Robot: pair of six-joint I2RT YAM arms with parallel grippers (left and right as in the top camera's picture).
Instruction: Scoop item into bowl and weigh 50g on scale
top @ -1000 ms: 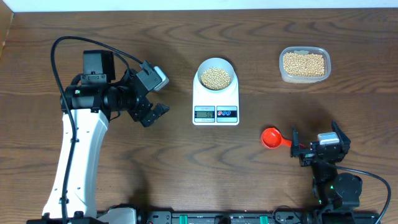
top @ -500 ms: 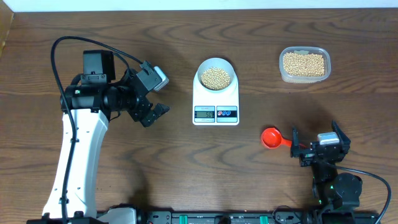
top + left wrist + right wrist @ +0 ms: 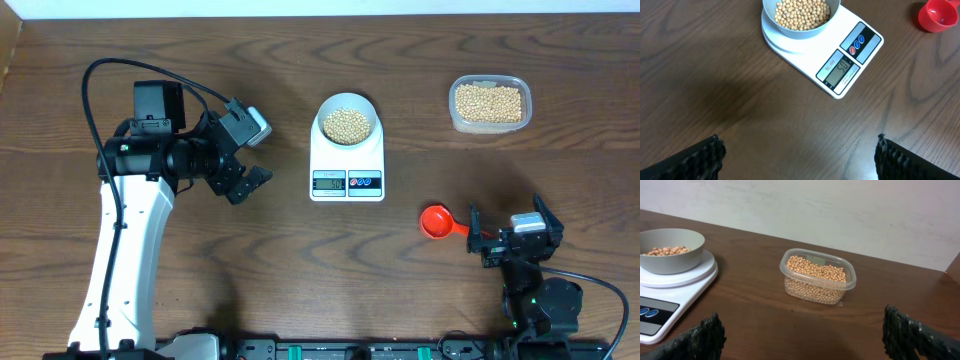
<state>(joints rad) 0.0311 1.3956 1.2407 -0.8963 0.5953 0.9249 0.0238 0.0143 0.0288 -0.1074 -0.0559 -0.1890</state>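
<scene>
A dark wooden table (image 3: 300, 270) fills the overhead view, and the white left arm (image 3: 125, 250) rises along its left side with a black cable looping over its joint. The left gripper (image 3: 800, 157) hangs over bare wood to the left of the scale, its two fingers spread wide and holding nothing. The right gripper (image 3: 807, 332) hovers near the front right edge of the table, its fingers likewise spread apart with nothing between them. The scale (image 3: 347, 160), flat and white, lies near the middle of the table towards the back, with its grey display (image 3: 841, 69) and three round buttons (image 3: 858, 43) on the edge facing the arms; the digits seem to read 50, though they are small and slanted in the wrist view. The clear plastic tub (image 3: 489, 128) stands well to the right of the scale, near the back, and is partly filled with beans. The bowl (image 3: 801, 34), pale and round, rests on the weighing platform of the scale at the end away from the display. A red scoop (image 3: 435, 221) lies on the wood in front of and to the right of the scale, its cup open upward and its handle pointing to the right gripper, just beside it. The beans (image 3: 347, 124), small, round and tan-yellow, lie heaped in the bowl on the scale
</scene>
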